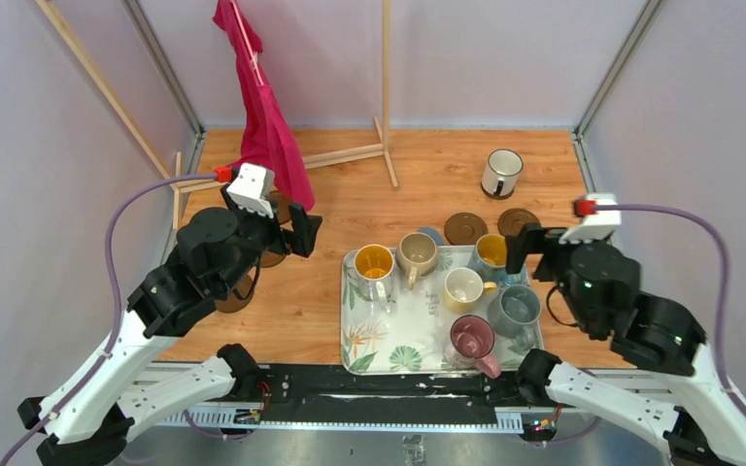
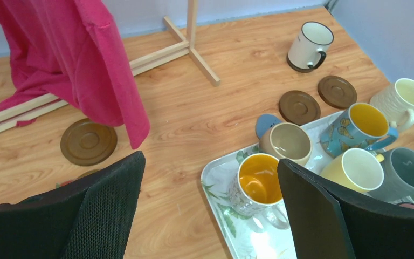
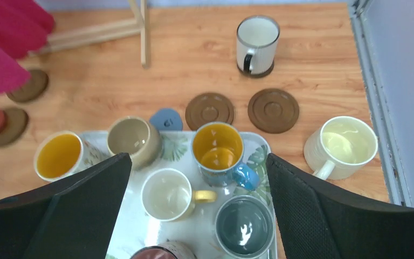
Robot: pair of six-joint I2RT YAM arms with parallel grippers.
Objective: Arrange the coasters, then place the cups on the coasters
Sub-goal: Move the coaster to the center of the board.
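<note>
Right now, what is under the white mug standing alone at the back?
A dark brown coaster. Only its edge shows around the base of the white mug, and the mug covers the rest.

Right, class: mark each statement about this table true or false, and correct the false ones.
1. The white mug stands on a coaster. True.
2. Both grippers hold mugs. False: the left gripper and right gripper are open and empty.
3. The grey mug sits on the tray. True.
4. The two brown coasters beyond the tray carry mugs. False: both are bare.
5. The red cloth lies on the tray. False: it hangs at the wooden frame, off the tray.
</note>
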